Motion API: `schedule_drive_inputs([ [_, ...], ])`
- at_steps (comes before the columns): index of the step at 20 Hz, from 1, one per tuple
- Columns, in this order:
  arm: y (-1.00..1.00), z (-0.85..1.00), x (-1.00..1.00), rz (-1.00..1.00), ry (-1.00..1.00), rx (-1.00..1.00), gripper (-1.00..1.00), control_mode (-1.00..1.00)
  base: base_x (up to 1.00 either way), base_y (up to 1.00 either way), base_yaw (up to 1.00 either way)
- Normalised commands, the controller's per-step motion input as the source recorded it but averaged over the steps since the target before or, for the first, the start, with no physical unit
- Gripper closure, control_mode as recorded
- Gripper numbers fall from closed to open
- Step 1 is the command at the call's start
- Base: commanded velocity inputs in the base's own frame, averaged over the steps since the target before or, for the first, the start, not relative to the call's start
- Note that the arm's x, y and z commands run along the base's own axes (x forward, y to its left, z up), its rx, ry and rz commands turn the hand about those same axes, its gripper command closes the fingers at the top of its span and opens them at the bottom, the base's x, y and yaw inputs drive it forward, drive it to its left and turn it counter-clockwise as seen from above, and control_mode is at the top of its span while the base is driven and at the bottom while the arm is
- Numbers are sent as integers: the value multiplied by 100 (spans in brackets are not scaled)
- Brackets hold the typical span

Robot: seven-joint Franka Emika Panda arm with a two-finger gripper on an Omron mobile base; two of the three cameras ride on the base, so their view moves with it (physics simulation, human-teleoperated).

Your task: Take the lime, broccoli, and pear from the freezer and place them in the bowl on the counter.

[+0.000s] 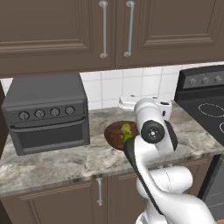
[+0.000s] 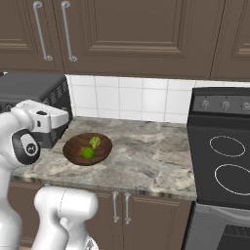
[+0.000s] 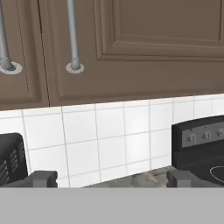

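Note:
The dark wooden bowl (image 2: 70,148) sits on the counter (image 2: 146,156), with the smooth green lime (image 2: 88,153) and the lumpy yellow-green broccoli (image 2: 95,142) inside it. In the left base view the bowl (image 1: 110,131) and broccoli (image 1: 127,129) show partly behind my arm. My gripper (image 3: 112,178) is open with nothing between its fingertips (image 3: 41,178). It is raised above the counter to the left of the bowl and faces the tiled back wall. The pear and the freezer are out of view.
A dark toaster oven (image 1: 46,111) stands on the counter left of the bowl. A black stove (image 2: 219,146) borders the counter on the right. Brown wall cabinets (image 2: 136,34) hang above the tiled backsplash. Bare counter lies between bowl and stove.

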Motion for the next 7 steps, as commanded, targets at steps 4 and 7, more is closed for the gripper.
schedule_drive_inputs([
  [4, 0, 100, -100, -5, -25, 0, -100, -100, 0, 0, 0],
  [7, 11, 80, -100, 0, -11, 0, -100, -100, 0, 0, 0],
])
